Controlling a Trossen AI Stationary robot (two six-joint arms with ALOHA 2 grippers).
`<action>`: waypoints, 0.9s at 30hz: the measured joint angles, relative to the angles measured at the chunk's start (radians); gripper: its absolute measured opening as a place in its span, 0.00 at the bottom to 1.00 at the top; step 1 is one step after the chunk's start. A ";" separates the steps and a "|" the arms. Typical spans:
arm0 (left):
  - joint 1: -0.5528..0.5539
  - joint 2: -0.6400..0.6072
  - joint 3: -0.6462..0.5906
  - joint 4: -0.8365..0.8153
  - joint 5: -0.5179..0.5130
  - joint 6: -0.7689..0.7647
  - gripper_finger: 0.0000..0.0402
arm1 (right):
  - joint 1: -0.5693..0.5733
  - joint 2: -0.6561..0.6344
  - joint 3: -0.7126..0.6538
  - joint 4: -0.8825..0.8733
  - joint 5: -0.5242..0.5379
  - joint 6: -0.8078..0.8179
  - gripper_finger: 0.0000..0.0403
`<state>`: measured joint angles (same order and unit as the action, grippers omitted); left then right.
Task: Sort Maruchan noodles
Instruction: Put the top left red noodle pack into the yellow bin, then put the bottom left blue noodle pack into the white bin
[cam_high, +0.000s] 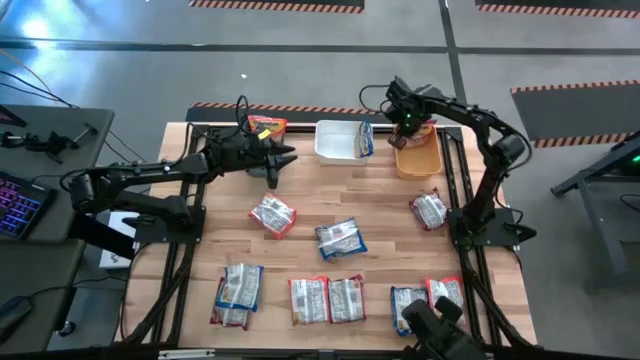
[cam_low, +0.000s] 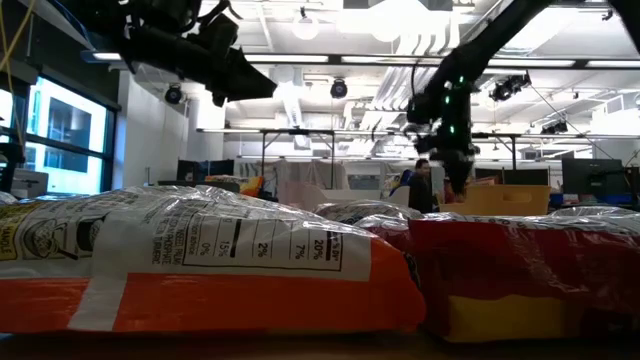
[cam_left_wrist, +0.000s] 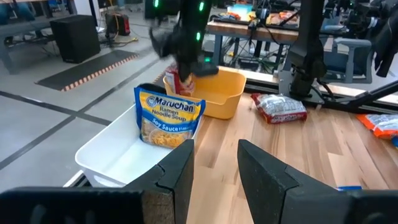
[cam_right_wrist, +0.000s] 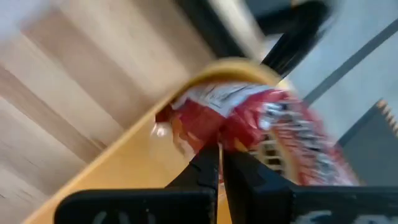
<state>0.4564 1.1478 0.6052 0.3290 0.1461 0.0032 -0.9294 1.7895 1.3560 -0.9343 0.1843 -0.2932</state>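
1. The right gripper (cam_high: 411, 128), upper right of the high view, hangs over the orange bin (cam_high: 420, 160) with its jaws pinched together beside a red packet (cam_right_wrist: 249, 124). I cannot tell whether they grip it. If they do, lifting away could drag it out again.
2. The left gripper (cam_high: 285, 156), upper centre, is part open and empty.
3. The blue packet (cam_left_wrist: 169, 116) leans on the white bin (cam_left_wrist: 118, 155) rim and may topple.
4. Other packets (cam_high: 341, 238) lie scattered, crinkled and silvery, across the table (cam_high: 380, 200).
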 joint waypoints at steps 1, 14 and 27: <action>0.000 0.000 0.000 -0.005 0.000 0.000 0.29 | 0.005 -0.028 0.000 0.013 0.001 0.000 0.00; -0.078 0.000 0.000 -0.110 -0.001 0.111 0.29 | 0.194 -0.576 -0.500 0.693 -0.081 0.163 0.00; -0.343 -0.003 0.070 -0.590 -0.209 0.080 0.13 | 0.368 -0.765 -1.025 1.541 -0.066 0.152 0.00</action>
<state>0.1137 1.1450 0.6753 -0.2611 -0.0626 0.0836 -0.5615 1.0245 0.3312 0.6068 0.1186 -0.1415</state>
